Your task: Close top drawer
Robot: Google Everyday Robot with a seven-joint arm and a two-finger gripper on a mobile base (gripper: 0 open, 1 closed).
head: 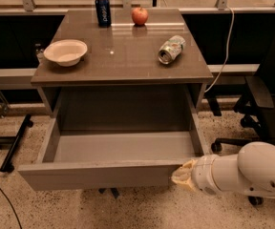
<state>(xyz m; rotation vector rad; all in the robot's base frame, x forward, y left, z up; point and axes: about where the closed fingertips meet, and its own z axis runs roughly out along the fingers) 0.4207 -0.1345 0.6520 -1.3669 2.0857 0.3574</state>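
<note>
The top drawer [104, 174] is a wide grey box, pulled out from under the cabinet top, its inside bare. Its plain flat front faces me near the bottom of the view. My gripper [184, 174] is at the right end of the drawer front, its cream tips touching the front face. My white arm [245, 173] comes in from the lower right. The two lower drawers are hidden behind the open drawer.
On the cabinet top [123, 56] are a white bowl [65, 52], a blue can [102, 11], a red apple [139, 16] and a silver can on its side [171, 49]. A black office chair [266, 99] stands at the right. A black stand foot [15, 142] lies at the left.
</note>
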